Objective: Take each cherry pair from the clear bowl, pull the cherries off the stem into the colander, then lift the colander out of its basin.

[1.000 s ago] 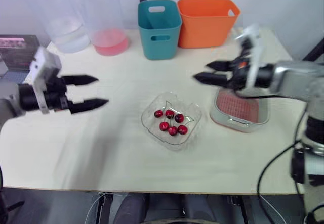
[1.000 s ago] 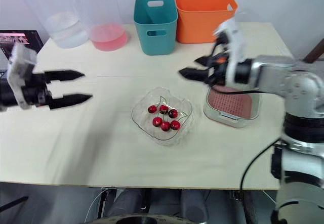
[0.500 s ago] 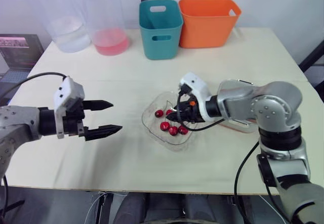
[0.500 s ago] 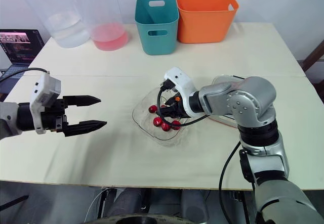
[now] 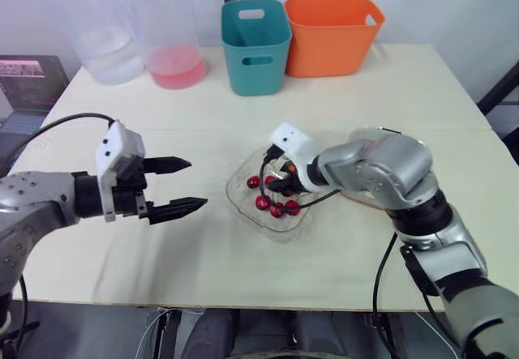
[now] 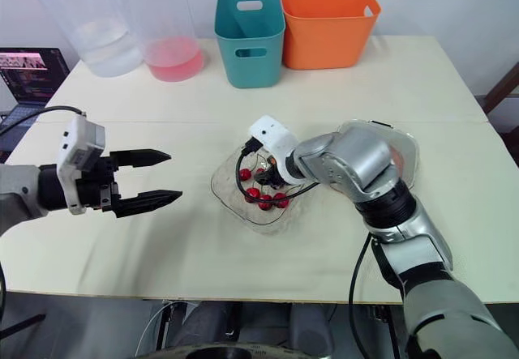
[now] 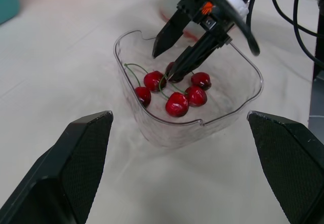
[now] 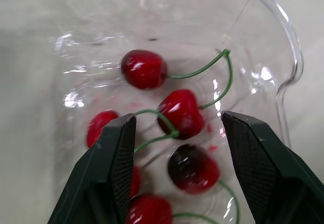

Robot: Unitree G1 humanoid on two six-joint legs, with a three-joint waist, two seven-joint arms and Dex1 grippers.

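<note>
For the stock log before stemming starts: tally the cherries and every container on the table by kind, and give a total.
Cherries: 6
Handled bins, teal bin and orange bin: 2
Large clear tubs, one with clear liquid, one with pink: 2
Clear bowl: 1
Colander-and-basin set: 1
Total: 12

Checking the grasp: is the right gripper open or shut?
Open. The right gripper shows fingers set apart over the cherries in the clear bowl.

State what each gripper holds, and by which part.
Nothing. Right gripper open over red cherries in the clear plastic bowl; left gripper open, empty.
</note>
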